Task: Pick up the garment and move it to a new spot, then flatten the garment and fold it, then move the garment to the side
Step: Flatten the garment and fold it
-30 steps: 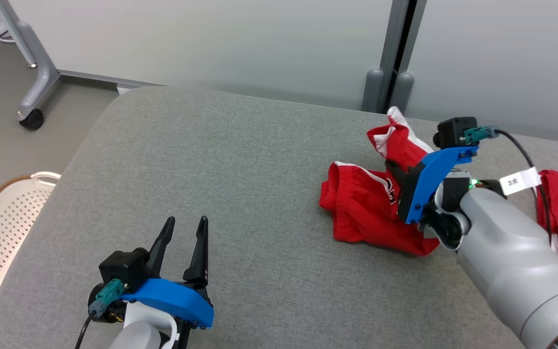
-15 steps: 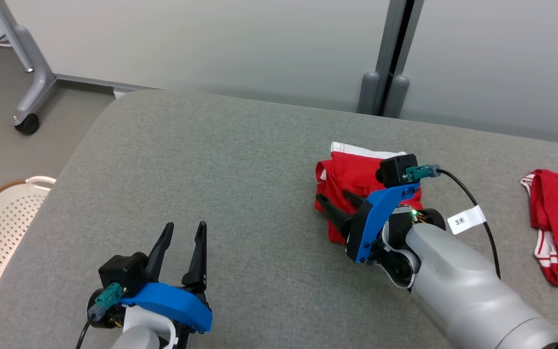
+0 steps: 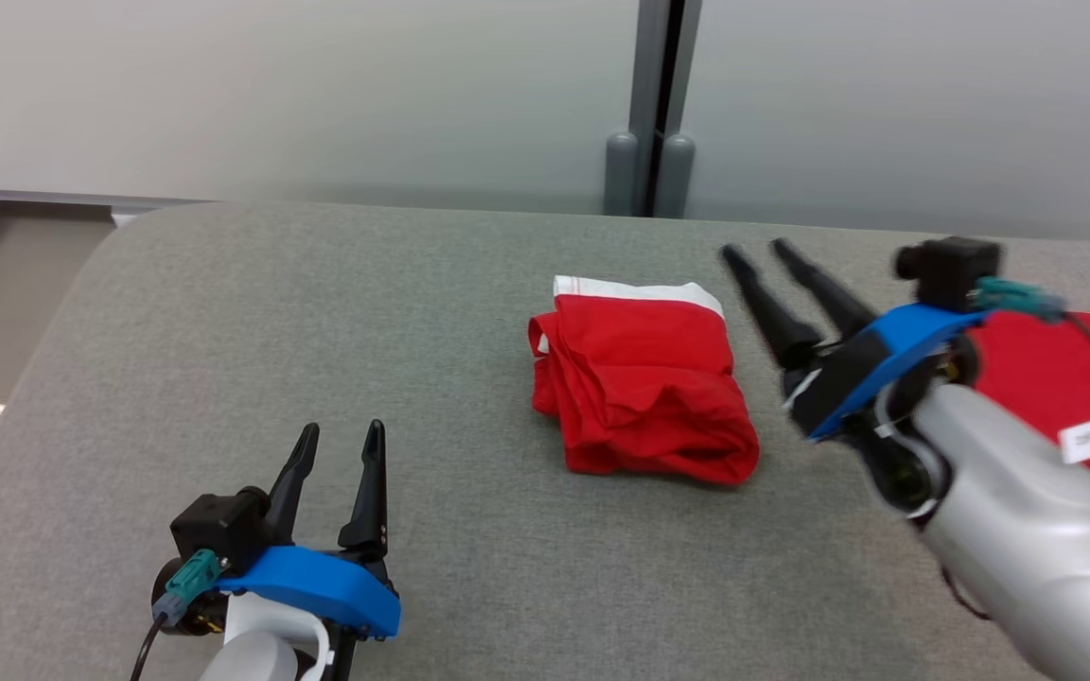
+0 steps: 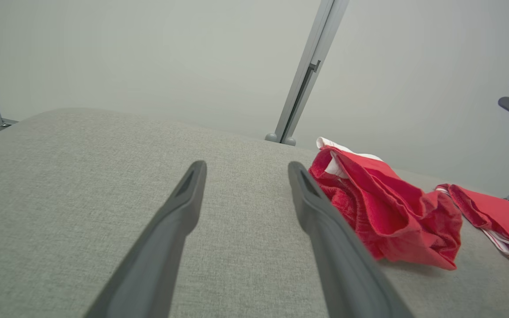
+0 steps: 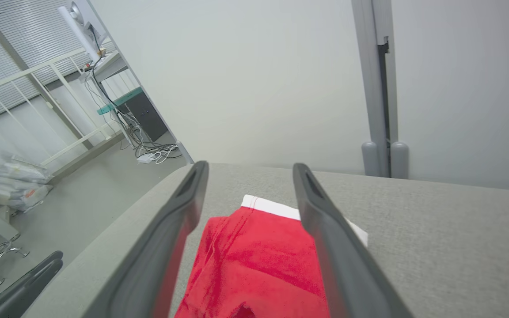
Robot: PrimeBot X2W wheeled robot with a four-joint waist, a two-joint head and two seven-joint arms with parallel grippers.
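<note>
— Grey cloth table (image 3: 318,303) under a pale wall (image 3: 318,85), and the garment (image 3: 644,388) lying on it. What just changed?

— Right claw (image 3: 755,248) let go. A second ago it was pinched on the red cloth, with part of it lifted off the table. Half a second ago its fingers stood apart, low on the heap. Now it has drawn back, wide and empty, clear of the cloth.

— Where's the garment from there?

— Just left of the right claw, not touching. In that claw's wrist view it sits ahead and below, between the fingers. From the left claw (image 3: 342,430) it is ahead and to the right, well apart.

— And the left claw?

— Wide, empty, low over the table, same as before.

— So what does that mean for the task?

— I'd judge the move to a new spot is done. It's a rumpled bundle, white band at the far edge, folds bunched at the near edge. Flattening looks to be next, then folding.

— Anything else different?

— The head camera has swung, so the whole picture shifted; that's no move of the things. Another red piece (image 3: 1046,369) lies to the right of the right claw, partly hidden by the arm, and the garment now lies apart from it.
</note>
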